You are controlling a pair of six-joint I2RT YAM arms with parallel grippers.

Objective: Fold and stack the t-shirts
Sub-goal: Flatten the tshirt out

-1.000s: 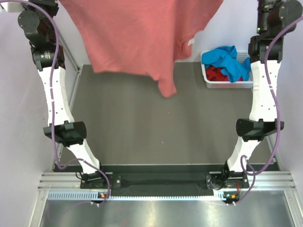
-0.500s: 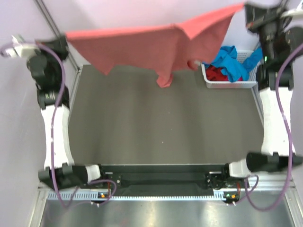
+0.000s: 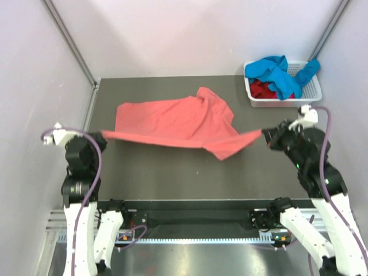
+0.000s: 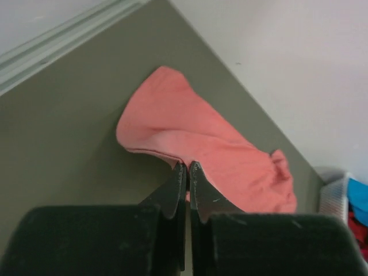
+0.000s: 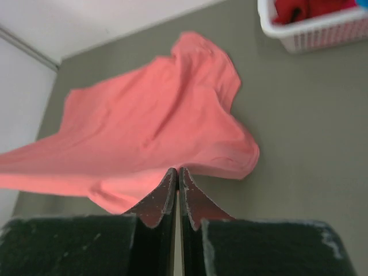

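Observation:
The salmon-pink t-shirt [image 3: 172, 121] lies spread across the middle of the dark table, its far part rumpled. My left gripper [image 3: 99, 135] is shut on its left near edge, well above the table's left side; in the left wrist view [image 4: 188, 165] the cloth [image 4: 201, 149] runs away from the closed fingertips. My right gripper [image 3: 265, 133] is shut on the shirt's right near corner; in the right wrist view [image 5: 177, 170] the shirt [image 5: 155, 126] spreads ahead of it. The near edge is stretched between the grippers. A bright blue shirt [image 3: 276, 72] and a dark red shirt [image 3: 263, 89] lie in the basket.
A white slotted plastic basket [image 3: 310, 86] stands at the table's far right corner, also in the right wrist view [image 5: 322, 31]. Pale walls with metal corner posts [image 3: 69, 40] enclose the table on the left, back and right.
Both arms have swung down and toward the near side, from holding the salmon-pink shirt high in the air to laying it out on the table. Both grippers still hold it.

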